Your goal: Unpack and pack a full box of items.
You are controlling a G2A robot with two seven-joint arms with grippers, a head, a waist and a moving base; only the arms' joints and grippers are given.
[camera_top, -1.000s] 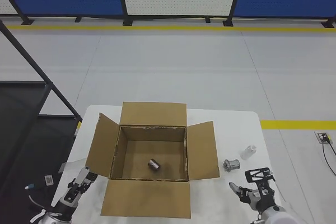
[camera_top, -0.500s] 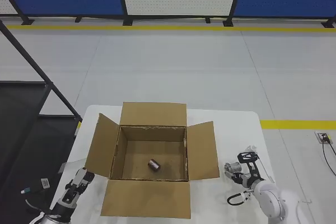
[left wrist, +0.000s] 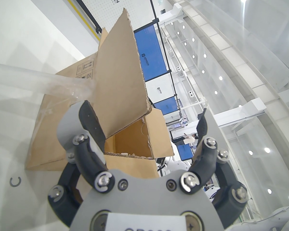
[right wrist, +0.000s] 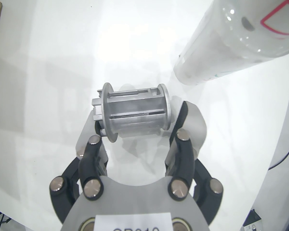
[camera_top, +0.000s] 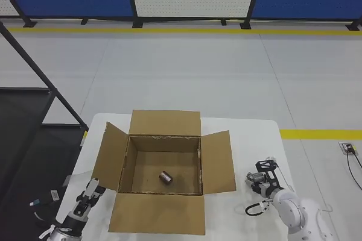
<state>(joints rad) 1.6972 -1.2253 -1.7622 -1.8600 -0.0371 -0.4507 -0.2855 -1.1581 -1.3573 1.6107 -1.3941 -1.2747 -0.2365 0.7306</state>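
An open cardboard box (camera_top: 163,143) stands mid-table, and a small dark cylinder (camera_top: 165,176) lies on its floor. To the right of the box a grey metal spool (right wrist: 134,114) lies on its side on the white table (camera_top: 253,135). My right gripper (right wrist: 139,117) is open, with one finger on each side of the spool (camera_top: 251,178); one fingertip (right wrist: 183,114) stands slightly off the flange. My left gripper (left wrist: 144,118) is open and held up at the box's left side (camera_top: 87,202), near the raised left flap (left wrist: 120,78).
A white plastic bottle (right wrist: 236,32) stands just beyond the spool. All the box's flaps are folded outward. A small C-shaped ring (left wrist: 15,181) lies on the table by the left gripper. A black frame (camera_top: 24,108) stands to the table's left.
My right gripper has moved from the table's front edge up to the spool and now straddles it. The left gripper has barely shifted.
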